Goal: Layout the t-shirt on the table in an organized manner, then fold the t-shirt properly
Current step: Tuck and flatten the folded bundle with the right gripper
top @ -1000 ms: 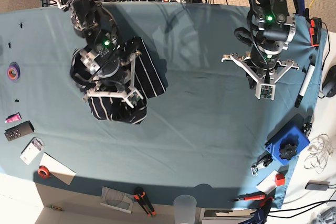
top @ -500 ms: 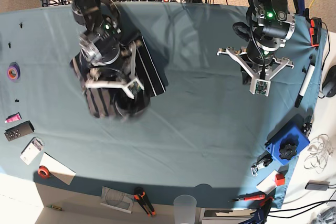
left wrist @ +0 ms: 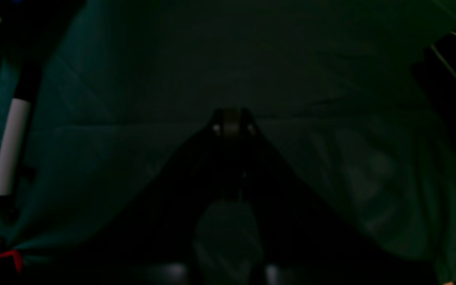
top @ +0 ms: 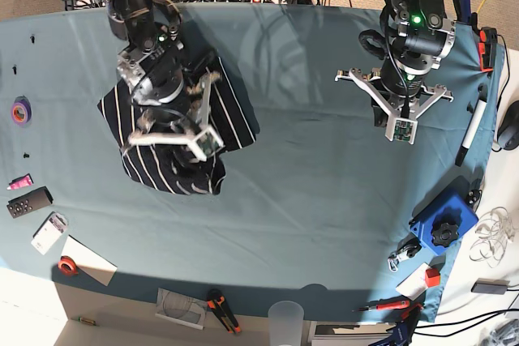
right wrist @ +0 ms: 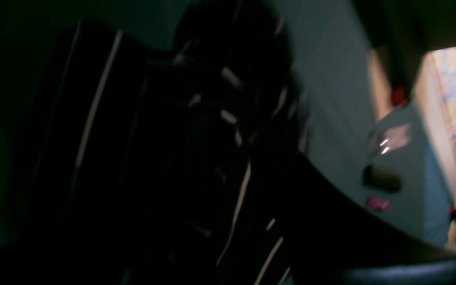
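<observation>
Since the earlier frames we note the right gripper (top: 174,123) has risen and drawn back toward the far edge, and its jaws have parted; whether cloth is still caught between them we cannot tell, the wrist view being dark and blurred. Under and around those jaws lies the t-shirt (top: 158,164), now spread somewhat wider than the tight bundle seen before, yet still crumpled. We judge that the layout step is barely begun: no sleeve, hem or collar can be made out.

Its long axis runs diagonally from the far side of the right jaws down toward the near edge of the worktop (top: 324,200), the stripes following roughly that line.

Well apart to the other side, the left gripper (top: 403,119) hangs over bare cloth, jaws fully closed and empty.
</observation>
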{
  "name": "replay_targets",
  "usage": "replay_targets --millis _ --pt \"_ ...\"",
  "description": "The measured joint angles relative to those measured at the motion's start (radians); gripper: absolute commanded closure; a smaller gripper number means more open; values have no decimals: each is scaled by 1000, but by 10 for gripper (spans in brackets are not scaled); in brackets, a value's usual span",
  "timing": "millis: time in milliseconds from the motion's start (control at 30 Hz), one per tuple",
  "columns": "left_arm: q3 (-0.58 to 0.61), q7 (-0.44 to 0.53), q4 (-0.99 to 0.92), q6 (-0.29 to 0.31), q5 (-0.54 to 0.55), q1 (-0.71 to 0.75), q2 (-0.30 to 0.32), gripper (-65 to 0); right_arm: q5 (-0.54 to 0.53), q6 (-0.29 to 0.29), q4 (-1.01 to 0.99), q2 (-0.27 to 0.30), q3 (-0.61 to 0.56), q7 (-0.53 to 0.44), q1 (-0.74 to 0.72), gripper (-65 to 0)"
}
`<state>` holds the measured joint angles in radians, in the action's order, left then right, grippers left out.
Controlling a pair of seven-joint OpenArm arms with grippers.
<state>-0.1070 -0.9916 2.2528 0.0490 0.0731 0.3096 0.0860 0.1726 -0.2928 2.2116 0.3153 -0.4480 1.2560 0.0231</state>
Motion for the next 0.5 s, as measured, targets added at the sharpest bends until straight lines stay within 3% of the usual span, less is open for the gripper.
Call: replay_targets --millis 300,400,500 --pt "0 -1 0 0 0 0 0 0 3 -2 130 0 4 -169 -9 -164" --pt "0 -1 0 0 0 0 0 0 48 114 129 -5 106 -190 -7 -138" --pt "0 -1 0 0 0 0 0 0 26 153 33 -3 304 -211 -15 -48"
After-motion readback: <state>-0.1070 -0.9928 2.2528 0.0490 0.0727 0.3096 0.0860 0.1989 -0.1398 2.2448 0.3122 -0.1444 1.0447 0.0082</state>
